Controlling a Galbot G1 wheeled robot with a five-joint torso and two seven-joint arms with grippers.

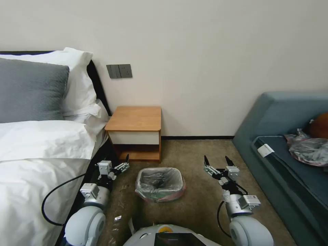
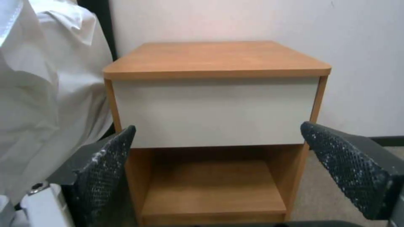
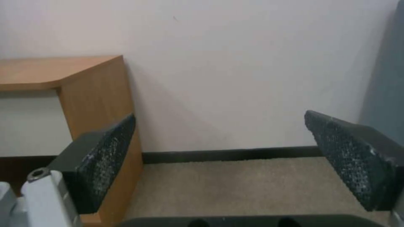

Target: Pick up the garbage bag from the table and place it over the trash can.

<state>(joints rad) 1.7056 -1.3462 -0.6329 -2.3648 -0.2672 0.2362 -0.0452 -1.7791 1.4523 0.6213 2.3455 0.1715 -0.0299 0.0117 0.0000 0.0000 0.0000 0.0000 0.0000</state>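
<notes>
The garbage bag (image 1: 159, 178), thin grey film with a pinkish rim, lines the trash can (image 1: 141, 182) on the carpet, and its edge hangs over the can's outer sides. The table (image 1: 135, 119) stands behind the can against the wall, with its white drawer front (image 2: 214, 110) close in the left wrist view. My left gripper (image 1: 123, 163) (image 2: 218, 130) is open, left of the can and low in front of the table. My right gripper (image 1: 216, 160) (image 3: 219, 121) is open to the can's right, facing the wall beside the table's side (image 3: 101, 97).
A bed with white sheets (image 1: 37, 153) and pillows runs along the left, close to my left arm. A blue sofa (image 1: 283, 136) on the right carries a grey-and-pink plastic bundle (image 1: 307, 148). Small scraps of film (image 1: 118, 217) lie on the carpet near my base.
</notes>
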